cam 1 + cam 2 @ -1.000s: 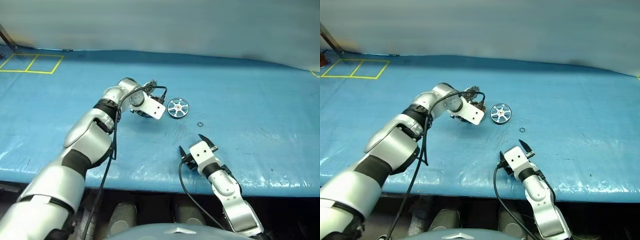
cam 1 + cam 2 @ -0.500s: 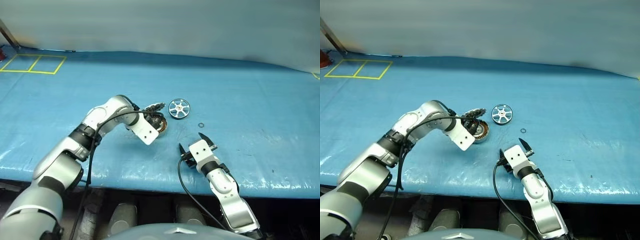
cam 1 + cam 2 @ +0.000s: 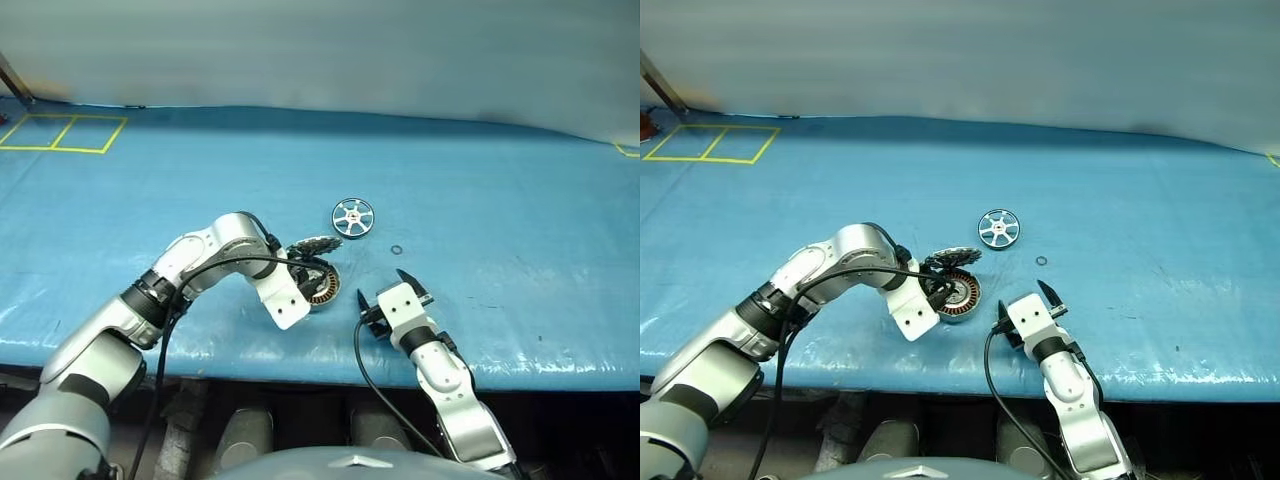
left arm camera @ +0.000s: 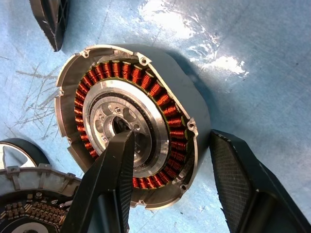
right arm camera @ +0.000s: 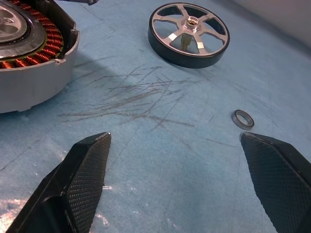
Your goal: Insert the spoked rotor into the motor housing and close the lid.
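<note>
Two yellow-outlined squares (image 3: 62,131) mark the far left corner of your blue, glossy, slightly wrinkled desk (image 3: 520,200). Farther right, your left claw (image 4: 170,160) points steeply down over the motor housing (image 3: 320,285), one black textured finger (image 4: 114,170) inside the dark centre bore and the other outside the grey wall, so it grips the housing by its rim. The housing is a shallow round metal cup with a ring of copper-orange windings; it sits close to the desk's near edge. The lid (image 3: 315,245), a round plate showing a dark ribbed underside, stands open at the housing's far rim. Beyond and slightly right lies the spoked rotor (image 3: 353,216), a flat silver six-spoke wheel with a dark rim, apart from the housing. Just right of it rests a small metal ring (image 3: 399,250). Your right claw (image 5: 177,174) hovers near the front edge, fingers spread wide, empty, with scratched open desk between it and the rotor.
</note>
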`<state>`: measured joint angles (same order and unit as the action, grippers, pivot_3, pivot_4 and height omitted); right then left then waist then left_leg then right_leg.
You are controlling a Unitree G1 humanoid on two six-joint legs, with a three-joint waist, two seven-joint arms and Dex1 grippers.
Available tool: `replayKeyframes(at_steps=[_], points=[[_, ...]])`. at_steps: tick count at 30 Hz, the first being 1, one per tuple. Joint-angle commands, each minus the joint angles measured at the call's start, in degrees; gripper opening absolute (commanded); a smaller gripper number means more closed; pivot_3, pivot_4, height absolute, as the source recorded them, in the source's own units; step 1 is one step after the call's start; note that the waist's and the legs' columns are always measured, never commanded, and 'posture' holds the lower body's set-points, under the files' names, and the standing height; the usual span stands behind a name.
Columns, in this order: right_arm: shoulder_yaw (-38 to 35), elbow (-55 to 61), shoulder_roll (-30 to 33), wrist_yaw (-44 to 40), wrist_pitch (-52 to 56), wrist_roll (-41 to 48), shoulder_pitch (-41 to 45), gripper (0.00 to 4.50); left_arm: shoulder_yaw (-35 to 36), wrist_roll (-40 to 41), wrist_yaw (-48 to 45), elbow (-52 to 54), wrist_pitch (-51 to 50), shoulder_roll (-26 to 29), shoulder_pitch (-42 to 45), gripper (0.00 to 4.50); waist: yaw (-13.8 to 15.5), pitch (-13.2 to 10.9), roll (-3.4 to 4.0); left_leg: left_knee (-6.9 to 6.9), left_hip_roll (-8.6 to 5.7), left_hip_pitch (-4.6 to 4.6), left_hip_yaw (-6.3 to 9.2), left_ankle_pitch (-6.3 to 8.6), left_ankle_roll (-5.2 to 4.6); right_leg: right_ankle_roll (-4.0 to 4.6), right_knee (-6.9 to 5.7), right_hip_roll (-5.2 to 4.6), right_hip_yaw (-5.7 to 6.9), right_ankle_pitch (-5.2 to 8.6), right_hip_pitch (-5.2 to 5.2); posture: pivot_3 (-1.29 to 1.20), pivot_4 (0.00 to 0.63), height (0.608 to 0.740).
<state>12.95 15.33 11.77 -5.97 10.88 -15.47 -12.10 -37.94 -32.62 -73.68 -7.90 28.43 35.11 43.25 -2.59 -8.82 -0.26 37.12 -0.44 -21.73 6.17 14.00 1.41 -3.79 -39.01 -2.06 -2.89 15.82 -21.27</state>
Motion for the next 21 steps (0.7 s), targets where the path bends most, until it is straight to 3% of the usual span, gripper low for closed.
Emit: replayKeyframes(at_steps=[1, 7, 8, 12, 21], points=[[-0.3, -0.4, -0.2, 0.5, 0.3, -0.7, 0.4, 4.50, -3.2, -3.1, -1.1, -2.0, 2.0, 2.1, -1.9, 2.01, -0.1, 0.0, 0.00, -0.01, 0.01, 0.02, 0.00, 0.00, 0.00, 0.01, 0.00, 0.01, -0.01, 0.01, 0.00, 0.00, 0.150, 0.740], [0.1, -1.0, -0.2, 0.3, 0.3, -1.1, 1.0, 4.50, -2.9, -3.4, 0.1, -3.4, 2.2, 1.9, -2.7, 2.01, -0.2, 0.1, -0.04, -0.02, 0.03, 0.08, 0.00, 0.00, 0.00, -0.11, 0.00, 0.03, -0.01, 0.08, 0.05, 0.00, 0.150, 0.740], [0.1, -1.0, -0.2, 0.2, 0.3, -1.1, 1.0, 4.50, -2.8, -3.0, 0.2, -3.4, 2.1, 1.9, -3.0, 2.72, -0.3, 0.1, -0.03, -0.02, 0.03, 0.10, 0.00, 0.00, 0.00, -0.12, 0.00, 0.03, -0.01, 0.08, 0.08, 0.00, 0.150, 0.740], [0.1, -1.0, -0.1, 0.0, 0.3, -1.0, 1.2, 4.50, -1.1, -1.3, 0.0, -1.9, -0.2, 1.8, -4.4, 3.94, -0.4, 0.1, 0.01, -0.03, 0.04, 0.14, -0.02, 0.00, 0.00, -0.13, 0.00, 0.04, -0.04, 0.09, 0.08, 0.00, 0.150, 0.740], [0.4, -2.1, -0.4, -0.5, -0.3, -1.1, 2.5, 4.50, 2.9, 9.3, -4.1, 5.7, 1.3, 7.0, -7.2, 3.94, -0.9, 0.1, 0.04, -0.17, 0.04, 0.09, -0.11, 0.02, -0.03, -0.05, 0.01, 0.03, -0.14, 0.11, -0.05, 0.00, 0.150, 0.740]])
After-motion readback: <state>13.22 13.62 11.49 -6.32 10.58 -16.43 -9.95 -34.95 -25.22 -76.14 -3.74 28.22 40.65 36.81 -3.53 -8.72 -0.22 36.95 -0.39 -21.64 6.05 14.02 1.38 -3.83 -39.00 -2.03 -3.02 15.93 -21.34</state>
